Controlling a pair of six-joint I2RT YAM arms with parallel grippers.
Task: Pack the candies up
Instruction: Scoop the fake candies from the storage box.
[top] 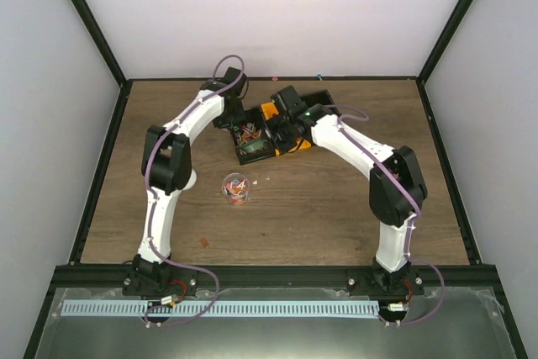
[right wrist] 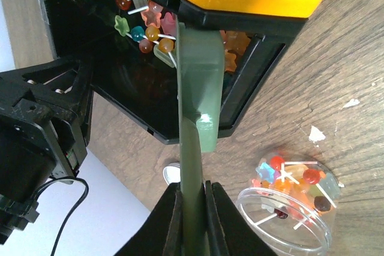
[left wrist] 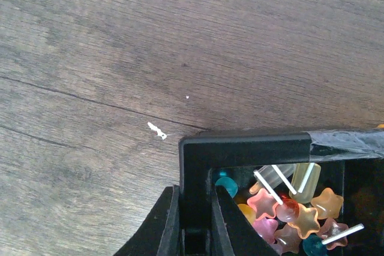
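Left gripper [left wrist: 197, 227] tight on tray [left wrist: 240, 148] wall, right gripper [right wrist: 192, 217] tight on green scoop [right wrist: 198, 82] — candies [left wrist: 294, 211] inside, jar [top: 235, 187] at six o'clock.

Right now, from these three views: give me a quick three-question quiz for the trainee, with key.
1. True or false: the left gripper is shut on a wall of the black box.
2. What does the right gripper hold? A) the green scoop B) a brush C) nothing
3. Besides the black box, where do candies lie?
Key: 1 true. 2 A. 3 in the clear round jar.
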